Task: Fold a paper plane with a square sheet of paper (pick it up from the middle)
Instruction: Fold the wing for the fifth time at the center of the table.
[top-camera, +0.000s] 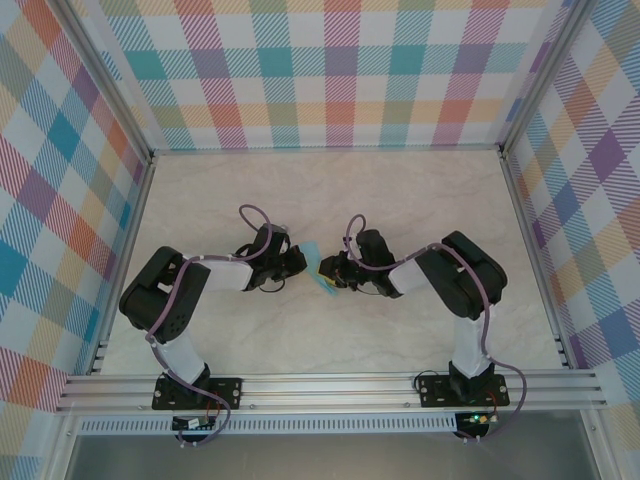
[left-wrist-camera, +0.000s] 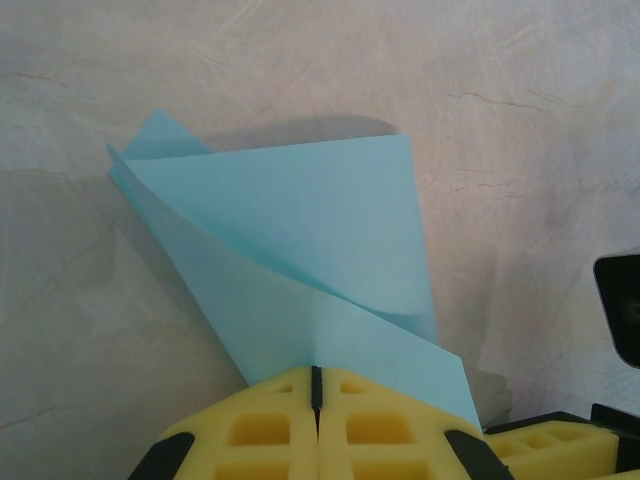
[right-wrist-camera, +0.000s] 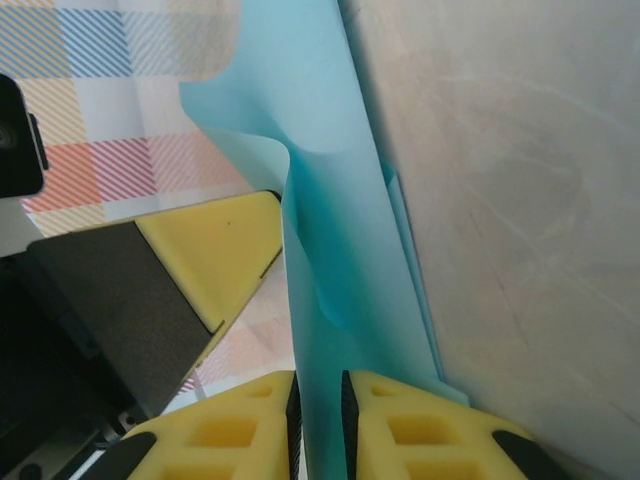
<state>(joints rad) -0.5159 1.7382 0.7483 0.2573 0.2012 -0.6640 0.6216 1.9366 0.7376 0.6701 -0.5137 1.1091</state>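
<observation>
Mid-fold at table centre: left gripper (left-wrist-camera: 316, 388) pinched the thin light-blue paper sheet (left-wrist-camera: 300, 250), right gripper (right-wrist-camera: 320, 400) stood slightly parted around it; re-gripping appeared due.

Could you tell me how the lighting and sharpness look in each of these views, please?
Top external view: even, soft light, no glare; the paper looks tiny. Left wrist view: paper crisp, casting a soft shadow on the table. Right wrist view: paper very close, shaded darker where it curls.
</observation>
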